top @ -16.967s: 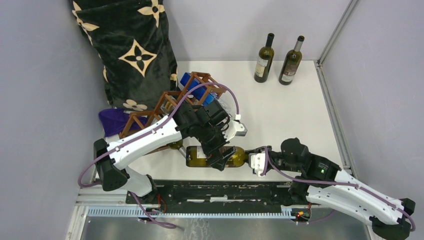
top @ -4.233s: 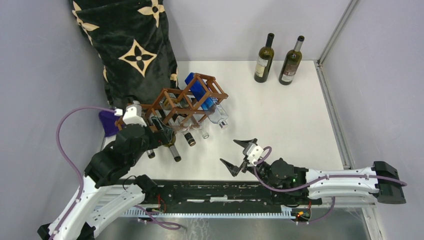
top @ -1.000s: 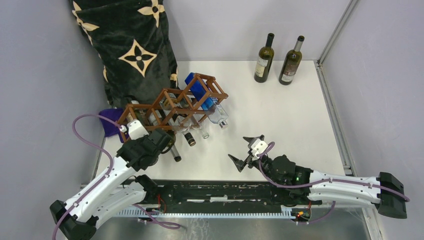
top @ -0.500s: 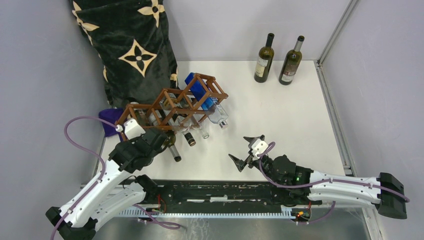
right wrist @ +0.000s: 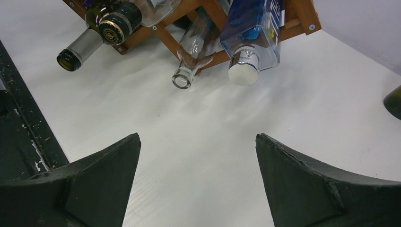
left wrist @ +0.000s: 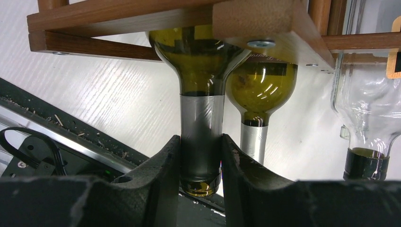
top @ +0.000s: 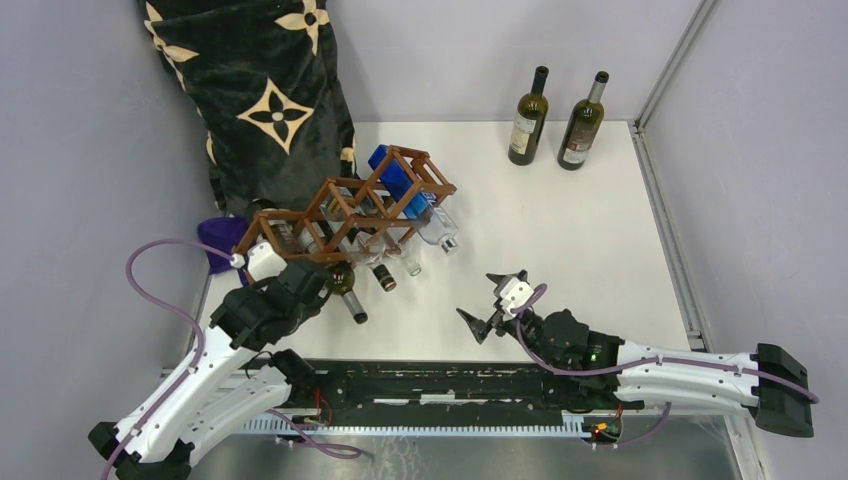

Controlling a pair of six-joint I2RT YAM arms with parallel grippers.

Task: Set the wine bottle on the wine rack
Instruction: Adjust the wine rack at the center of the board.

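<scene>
Only wrist view shows left gripper [left wrist: 200,144] clamping wine bottle [left wrist: 201,66].

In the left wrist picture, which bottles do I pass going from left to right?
Wine bottle pinched in the left gripper → second green bottle → clear bottle.

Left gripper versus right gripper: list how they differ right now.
The left gripper is shut on the foil-wrapped neck of a wine bottle; the right gripper stands wide open and holds nothing. The left gripper is right at the wine rack; the right gripper hovers over the white table, apart from the rack. Both are black.
</scene>
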